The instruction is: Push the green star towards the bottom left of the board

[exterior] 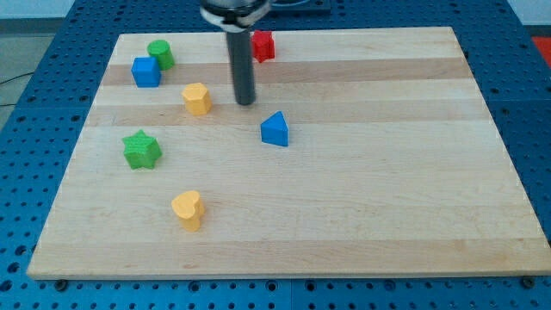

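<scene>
My rod comes straight down from the view's top, upright, and my tip (246, 102) rests on the wooden board (362, 198) in its upper middle part. I carry no jaws, so there is nothing to be apart or together; the tip touches no block.

The green star (141, 150) lies well apart from my tip, toward the view's left and lower down. The yellow hexagonal block (197, 98) sits just to the left of my tip. The blue triangular block (275, 129) is near, lower right. The red block (263, 45) stands above and slightly right, beside my rod. Far upper left are the blue cube (145, 71) and green cylinder (161, 54), touching. The yellow heart (187, 210) lies well below, leftward.
</scene>
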You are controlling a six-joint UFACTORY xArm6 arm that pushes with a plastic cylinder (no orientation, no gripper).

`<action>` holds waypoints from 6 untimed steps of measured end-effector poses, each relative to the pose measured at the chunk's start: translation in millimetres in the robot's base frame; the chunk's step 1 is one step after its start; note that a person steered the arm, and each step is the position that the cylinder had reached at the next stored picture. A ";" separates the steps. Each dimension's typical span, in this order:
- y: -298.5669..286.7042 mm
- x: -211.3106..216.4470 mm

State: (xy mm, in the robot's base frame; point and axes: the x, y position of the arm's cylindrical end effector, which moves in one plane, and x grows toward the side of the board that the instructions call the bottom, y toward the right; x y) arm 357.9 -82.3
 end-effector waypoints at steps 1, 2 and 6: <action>-52.3 0.0; -78.3 0.1; -113.2 90.3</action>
